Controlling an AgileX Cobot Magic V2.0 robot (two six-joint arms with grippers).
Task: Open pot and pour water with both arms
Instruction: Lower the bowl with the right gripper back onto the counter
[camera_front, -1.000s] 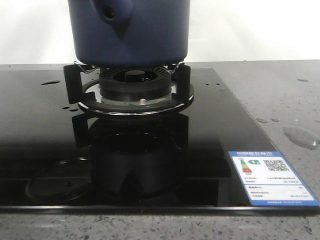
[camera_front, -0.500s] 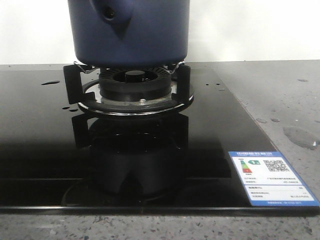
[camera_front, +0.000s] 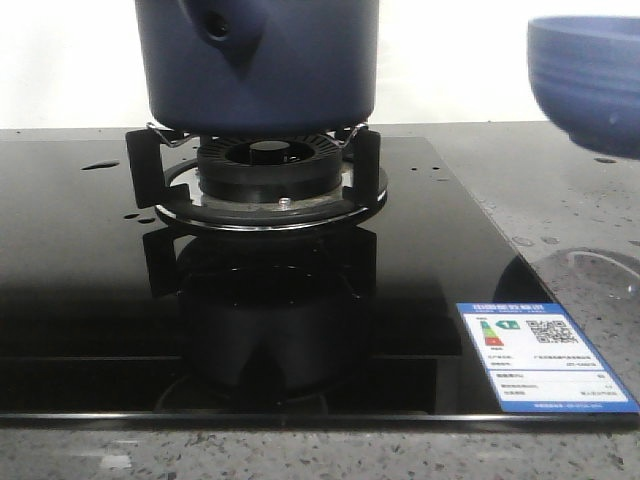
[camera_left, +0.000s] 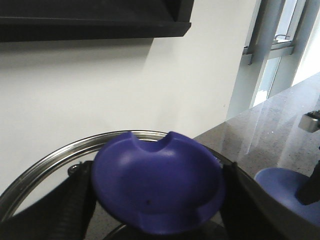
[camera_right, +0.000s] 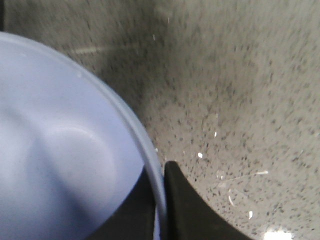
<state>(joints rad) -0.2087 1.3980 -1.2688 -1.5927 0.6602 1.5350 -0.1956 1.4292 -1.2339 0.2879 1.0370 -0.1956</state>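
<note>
Navy pot (camera_front: 258, 62) upright, stub forward-left; left jaws apparently grip lid knob (camera_left: 159, 187), right's pinch bowl (camera_right: 65, 165).

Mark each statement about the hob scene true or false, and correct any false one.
1. The pot stands on the burner support. True.
2. A bowl rests on the counter at the right. False: it is held in the air above the counter.
3. The right gripper pinches the bowl's rim. True.
4. The left gripper is empty. False: it clamps a blue lid knob.
5. The sticker is on the hob's left corner. False: near right corner.
</note>
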